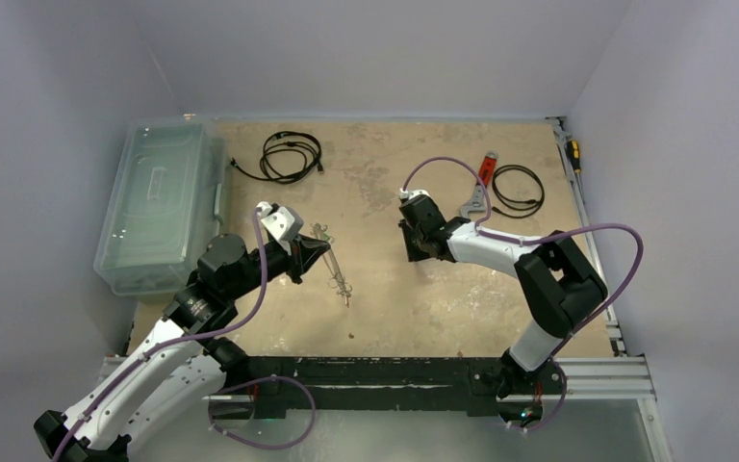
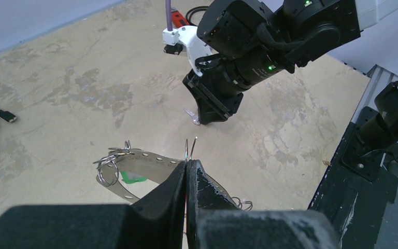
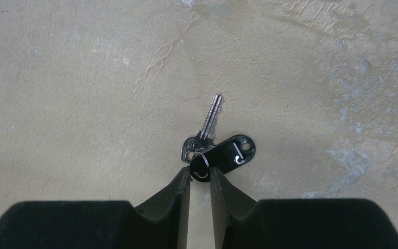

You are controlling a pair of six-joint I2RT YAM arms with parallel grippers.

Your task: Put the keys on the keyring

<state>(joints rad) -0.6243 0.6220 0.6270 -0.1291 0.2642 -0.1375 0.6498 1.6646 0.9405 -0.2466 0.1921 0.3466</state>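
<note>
Key [image 3: 207,127], blade straight away from right tool [image 3: 200,179]

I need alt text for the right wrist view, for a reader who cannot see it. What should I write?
The right claw, seen from behind its two black fingers, is closing on the small ring of a silver key with a black tag, lying on a beige, stained table.
</note>
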